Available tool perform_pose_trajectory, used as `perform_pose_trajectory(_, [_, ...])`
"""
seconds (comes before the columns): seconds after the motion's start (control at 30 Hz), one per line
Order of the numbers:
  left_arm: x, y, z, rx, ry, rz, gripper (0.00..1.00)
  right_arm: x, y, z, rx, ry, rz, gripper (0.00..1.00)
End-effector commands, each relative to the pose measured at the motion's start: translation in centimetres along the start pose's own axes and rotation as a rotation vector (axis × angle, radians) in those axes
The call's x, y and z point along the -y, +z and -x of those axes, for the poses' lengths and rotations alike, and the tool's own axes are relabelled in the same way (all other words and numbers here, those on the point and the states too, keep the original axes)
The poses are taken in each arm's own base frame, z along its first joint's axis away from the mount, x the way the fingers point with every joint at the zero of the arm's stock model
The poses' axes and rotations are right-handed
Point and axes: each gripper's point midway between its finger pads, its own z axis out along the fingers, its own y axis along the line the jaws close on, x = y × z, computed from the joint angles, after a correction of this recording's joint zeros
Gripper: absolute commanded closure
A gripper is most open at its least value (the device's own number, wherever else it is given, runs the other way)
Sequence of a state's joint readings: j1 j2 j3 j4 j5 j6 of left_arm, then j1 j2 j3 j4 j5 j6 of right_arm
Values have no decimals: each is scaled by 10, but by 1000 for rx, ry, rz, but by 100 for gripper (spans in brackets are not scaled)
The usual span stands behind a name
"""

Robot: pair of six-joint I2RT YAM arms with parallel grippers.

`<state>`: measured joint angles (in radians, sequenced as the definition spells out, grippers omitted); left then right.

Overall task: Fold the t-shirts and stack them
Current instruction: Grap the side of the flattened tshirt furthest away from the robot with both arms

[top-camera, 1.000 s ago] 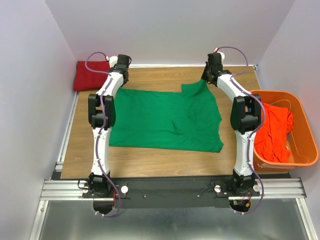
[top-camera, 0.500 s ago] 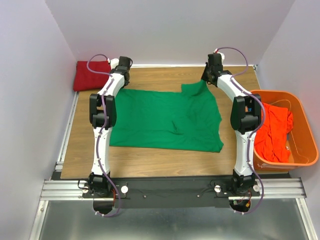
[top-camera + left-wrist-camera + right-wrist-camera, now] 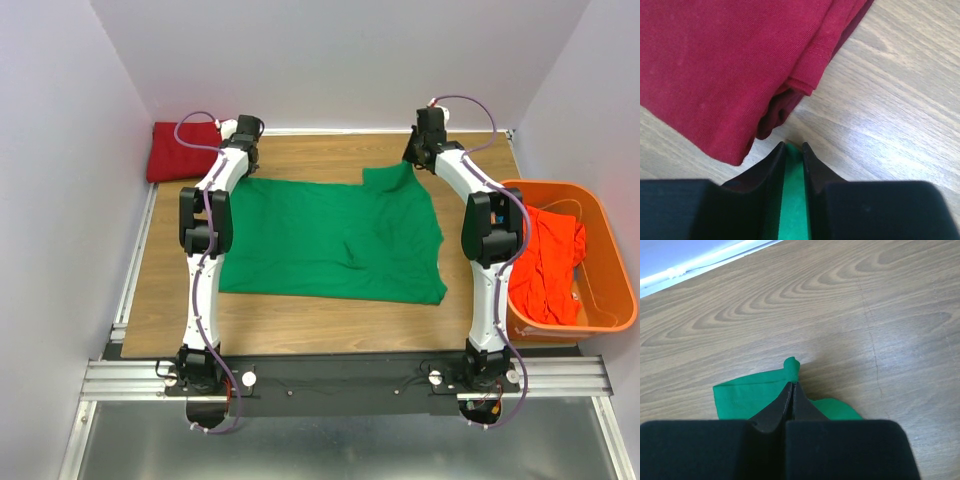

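The basket (image 3: 556,186) holds an orange-red t-shirt (image 3: 550,265); the green t-shirt (image 3: 330,240) lies flat on the table (image 3: 300,325), its far corners pinched by the left gripper (image 3: 793,150) and right gripper (image 3: 791,387); the dark red t-shirt (image 3: 180,150) lies folded far-left.

You have bright, even light from above in the overhead view: the walls (image 3: 350,60) look washed pale, the arms cast only faint shadows on the table (image 3: 300,320), and the green shirt (image 3: 320,240) shows soft shading at its creases. In your wrist views a pale sheen lies on the wood, while the left pincer (image 3: 794,150) and right pincer (image 3: 791,387) loom dark and slightly blurred.
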<state>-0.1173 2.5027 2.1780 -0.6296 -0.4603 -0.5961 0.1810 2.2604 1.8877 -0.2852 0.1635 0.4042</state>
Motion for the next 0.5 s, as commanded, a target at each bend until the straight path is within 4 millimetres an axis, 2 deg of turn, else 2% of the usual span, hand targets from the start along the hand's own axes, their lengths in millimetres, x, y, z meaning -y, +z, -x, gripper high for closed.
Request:
perform_pose_trajectory(0.0, [-2, 12, -15, -48, 4, -3, 79, -5, -13, 16, 32, 22, 30, 96])
perform_pose_trajectory(0.1, [-3, 13, -15, -49, 9, -6, 87, -3, -14, 18, 35, 24, 27, 96])
perform_pose_trajectory(0.13, [-3, 12, -14, -47, 8, -5, 92, -4, -15, 19, 38, 23, 29, 96])
perform_pose_trajectory(0.23, [-1, 8, -6, -30, 5, -22, 100, -4, -16, 23, 45, 26, 30, 96])
perform_pose_trajectory(0.37, [7, -6, 14, 13, -10, -67, 100, -1, -19, 33, 67, 35, 24, 96])
perform_pose_trajectory(0.47, [12, -26, 39, 66, -26, -108, 100, 5, -22, 43, 86, 49, 15, 96])
